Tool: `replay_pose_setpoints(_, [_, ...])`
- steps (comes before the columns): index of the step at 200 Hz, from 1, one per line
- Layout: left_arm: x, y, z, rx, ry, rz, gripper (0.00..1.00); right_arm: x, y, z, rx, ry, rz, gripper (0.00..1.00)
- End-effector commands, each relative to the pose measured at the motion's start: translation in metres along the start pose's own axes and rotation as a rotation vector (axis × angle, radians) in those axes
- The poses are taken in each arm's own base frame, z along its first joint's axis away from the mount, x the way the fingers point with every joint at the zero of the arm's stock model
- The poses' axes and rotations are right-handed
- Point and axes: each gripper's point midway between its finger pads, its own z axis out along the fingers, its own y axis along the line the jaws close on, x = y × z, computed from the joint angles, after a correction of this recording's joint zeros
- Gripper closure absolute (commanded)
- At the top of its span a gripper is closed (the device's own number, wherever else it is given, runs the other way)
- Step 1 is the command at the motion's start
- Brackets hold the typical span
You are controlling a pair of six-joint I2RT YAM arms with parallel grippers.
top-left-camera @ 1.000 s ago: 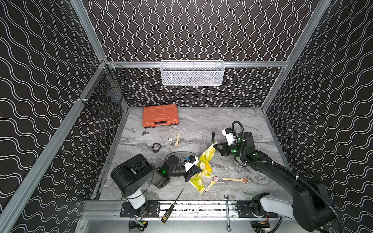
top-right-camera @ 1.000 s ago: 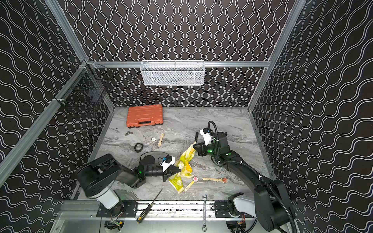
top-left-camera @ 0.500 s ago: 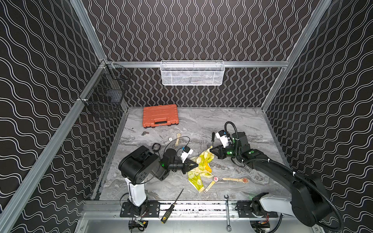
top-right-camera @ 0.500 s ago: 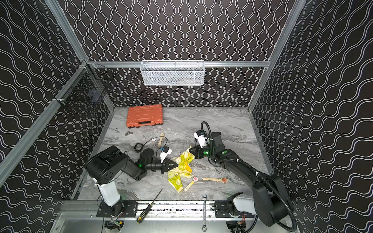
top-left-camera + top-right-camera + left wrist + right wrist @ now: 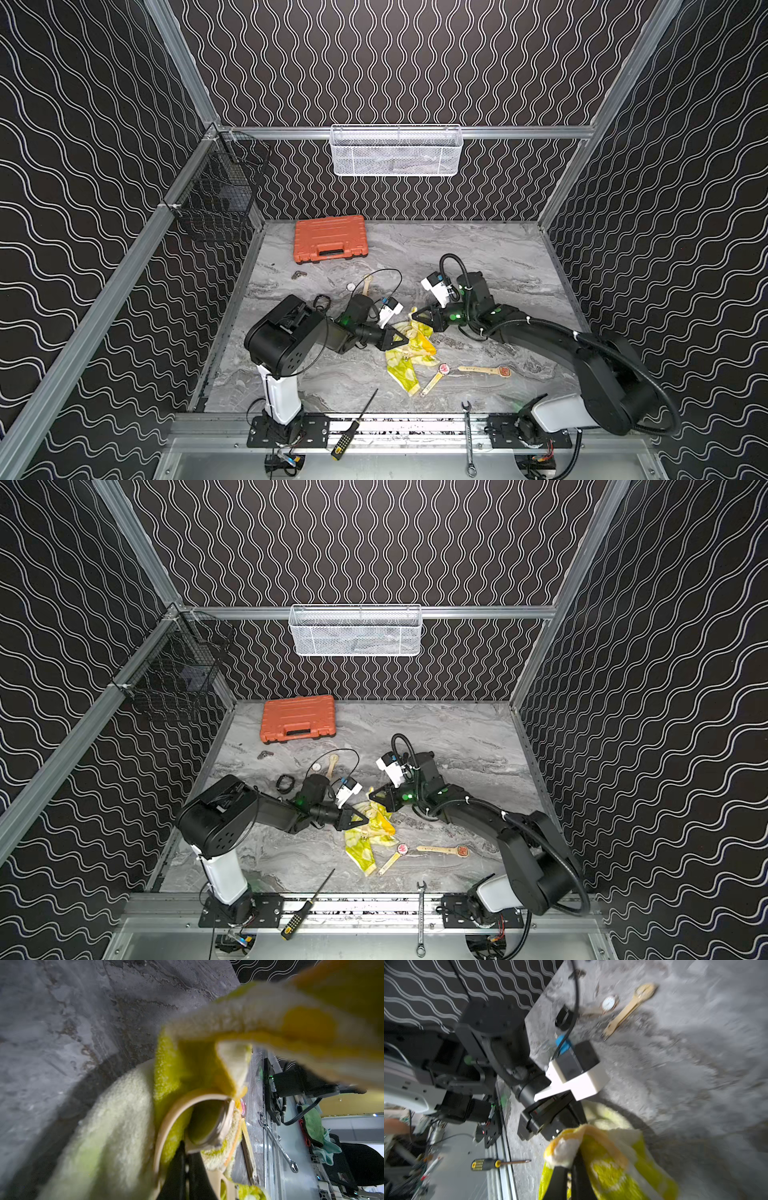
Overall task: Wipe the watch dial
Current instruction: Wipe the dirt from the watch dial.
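A watch with a beige strap (image 5: pixel 166 1126) is held by that strap, right beside its round case, in my shut left gripper (image 5: pixel 186 1148). Its dial (image 5: pixel 204 1122) is turned towards a yellow-green cloth (image 5: pixel 124 1126). A fold of the cloth touches the case's edge. My right gripper (image 5: pixel 570 1160) is shut on a bunched corner of the cloth (image 5: pixel 612 1167). In both top views the left gripper (image 5: pixel 401 337) (image 5: pixel 365 818) and the right gripper (image 5: pixel 415 316) (image 5: pixel 372 796) are close but apart over the cloth (image 5: pixel 409 361) (image 5: pixel 368 841) at the table's middle.
Two loose watches (image 5: pixel 442 369) (image 5: pixel 500 371) lie just right of the cloth. A black watch (image 5: pixel 320 301) and two pale watches (image 5: pixel 351 286) (image 5: pixel 365 284) lie behind the left arm. An orange case (image 5: pixel 330 238) sits at the back. A screwdriver (image 5: pixel 353 419) and a wrench (image 5: pixel 467 436) rest on the front rail.
My left arm has come down and swung away from the front edge, carrying the watch. My right gripper has moved left with the cloth corner towards the watch.
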Motion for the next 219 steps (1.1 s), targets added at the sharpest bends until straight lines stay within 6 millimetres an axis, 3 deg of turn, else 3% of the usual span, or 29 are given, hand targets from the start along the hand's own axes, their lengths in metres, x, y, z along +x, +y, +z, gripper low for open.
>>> replay_pose_setpoints(1, [0.020,0.022,-0.002,-0.096,0.079,-0.118,1.00,0.013,0.007,0.008,-0.077,0.031,-0.018,1.00])
replay_pose_setpoints(41, [0.017,0.021,-0.003,-0.080,0.090,-0.177,1.00,0.031,-0.016,0.012,0.006,0.053,0.014,1.00])
replay_pose_setpoints(62, [0.011,0.016,-0.002,-0.064,0.098,-0.213,1.00,0.017,-0.026,0.001,0.029,-0.025,0.043,1.00])
replay_pose_setpoints(83, [0.006,0.017,0.002,-0.067,0.132,-0.275,1.00,-0.002,-0.017,-0.014,0.021,-0.112,-0.012,1.00])
replay_pose_setpoints(102, [0.008,0.025,0.004,-0.100,0.179,-0.317,1.00,-0.005,-0.010,-0.015,-0.002,-0.123,-0.046,1.00])
replay_pose_setpoints(164, [0.000,0.040,-0.003,-0.143,0.192,-0.424,1.00,0.027,-0.019,0.016,-0.038,-0.014,-0.036,1.00])
replay_pose_setpoints(219, [-0.008,0.036,-0.001,-0.120,0.190,-0.423,1.00,0.027,-0.032,0.037,-0.017,-0.019,-0.027,1.00])
